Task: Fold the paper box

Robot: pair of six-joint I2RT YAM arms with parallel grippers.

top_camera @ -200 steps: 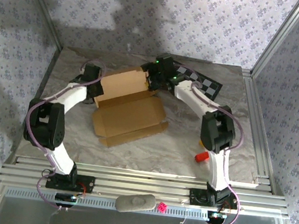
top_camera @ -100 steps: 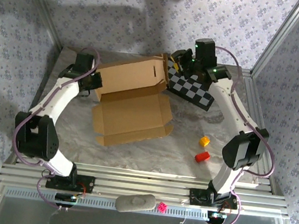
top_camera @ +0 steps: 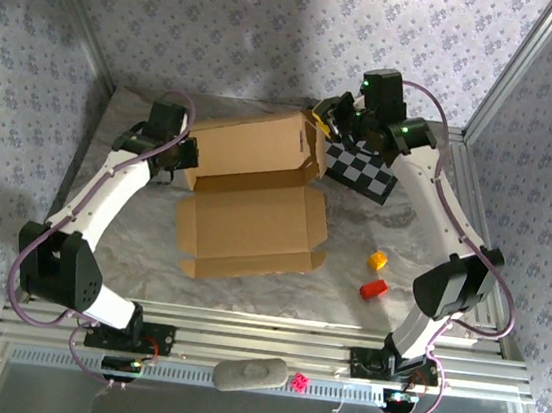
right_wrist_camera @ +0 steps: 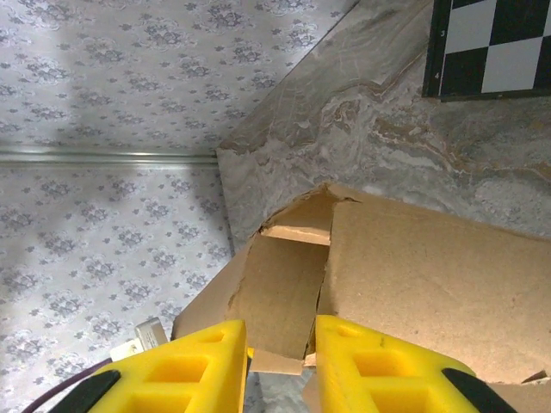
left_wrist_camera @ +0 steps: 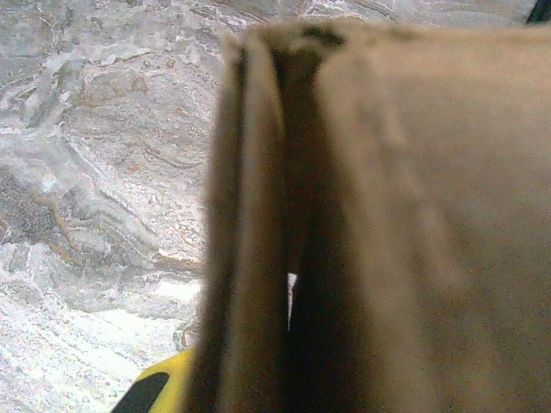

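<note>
The paper box (top_camera: 253,226), brown cardboard, lies open in the middle of the table with its back panel (top_camera: 253,143) raised upright. My left gripper (top_camera: 174,151) is shut on that panel's left end. In the left wrist view, blurred cardboard (left_wrist_camera: 379,215) runs straight into the jaws, and one yellow finger (left_wrist_camera: 159,391) shows beside it. My right gripper (top_camera: 327,122) is at the panel's right end. Its yellow fingers (right_wrist_camera: 194,370) are part open near a small side flap (right_wrist_camera: 280,292) of the box.
A black-and-white checkered board (top_camera: 366,167) lies behind and right of the box, close to the right gripper. An orange brick (top_camera: 378,260) and a red brick (top_camera: 374,289) sit at the right front. A grey lump (top_camera: 250,375) and a pink die (top_camera: 301,381) rest on the front rails.
The back panel has stayed raised. My right gripper has swung back and right and its jaws have narrowed. The box has slid slightly right; the left gripper followed.
</note>
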